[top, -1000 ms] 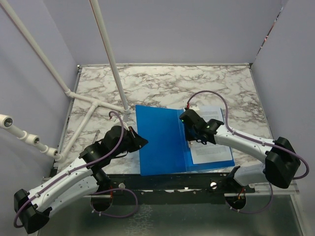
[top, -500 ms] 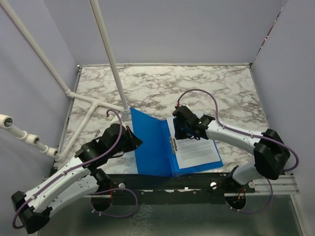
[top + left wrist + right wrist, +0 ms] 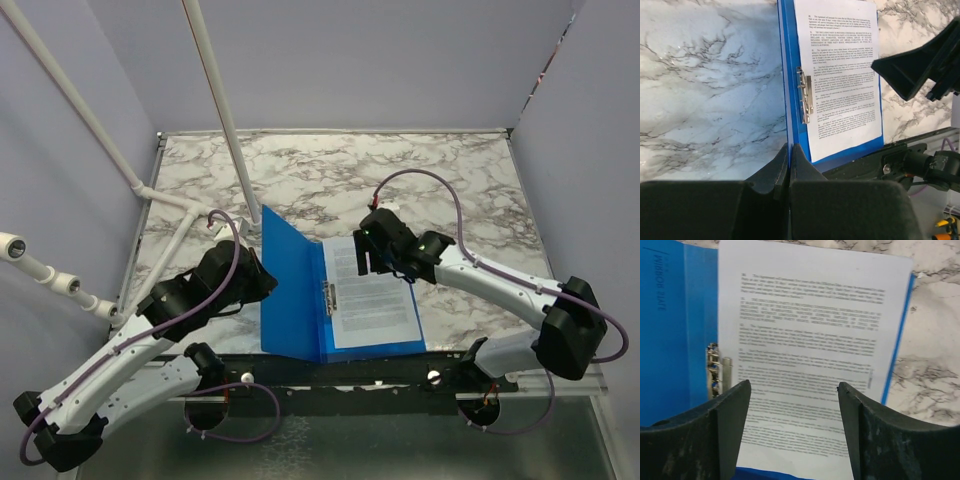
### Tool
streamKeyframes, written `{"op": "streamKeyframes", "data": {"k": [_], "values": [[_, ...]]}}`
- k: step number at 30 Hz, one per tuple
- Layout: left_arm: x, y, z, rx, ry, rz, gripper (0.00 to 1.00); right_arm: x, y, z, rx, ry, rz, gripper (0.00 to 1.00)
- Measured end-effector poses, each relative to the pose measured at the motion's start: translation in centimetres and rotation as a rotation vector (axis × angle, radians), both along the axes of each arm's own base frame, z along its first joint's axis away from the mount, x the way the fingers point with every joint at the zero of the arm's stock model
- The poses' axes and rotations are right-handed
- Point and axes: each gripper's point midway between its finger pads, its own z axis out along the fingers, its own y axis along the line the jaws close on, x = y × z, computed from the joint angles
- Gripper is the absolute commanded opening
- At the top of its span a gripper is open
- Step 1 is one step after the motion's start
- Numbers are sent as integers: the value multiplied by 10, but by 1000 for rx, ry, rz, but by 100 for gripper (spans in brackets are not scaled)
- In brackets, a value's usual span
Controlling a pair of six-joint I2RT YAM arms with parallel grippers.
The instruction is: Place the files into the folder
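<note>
Two tools busy: left tool (image 3: 790, 152) pinched tight on the folder's (image 3: 288, 290) upright cover, centre frame, right tool (image 3: 794, 386) gaping wide just above the files (image 3: 372, 295) lying inside, so closing looks next, right must pull clear, left swing that cover over.

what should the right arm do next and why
Probably lift the right gripper up and away. Its jaws are open above the files, which already lie flat in the folder, and the left gripper pinches its cover, tilted up, ready to close over them.
</note>
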Motion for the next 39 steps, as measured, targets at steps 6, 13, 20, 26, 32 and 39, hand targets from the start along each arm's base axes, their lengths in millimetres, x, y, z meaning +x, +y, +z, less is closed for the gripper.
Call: {"op": "streamKeyframes", "data": {"k": [6,13,20,26,32,39], "values": [[1,12,13,60,-17,11,0,-3,-30,-2,-20,-19,-55,80],[3,19,22,92,-43,23,0,-23,-70,-46,-52,92,-135,87],[7,17,12,139,-13,19,0,-43,-70,-78,28,202,-151,87],[14,11,7,164,-3,14,0,-46,-55,-88,112,238,-142,87],[23,2,7,164,-9,10,0,-44,-43,-90,181,252,-132,87],[34,-13,10,139,-20,-6,18,-35,-30,-86,270,227,-120,86]]}}
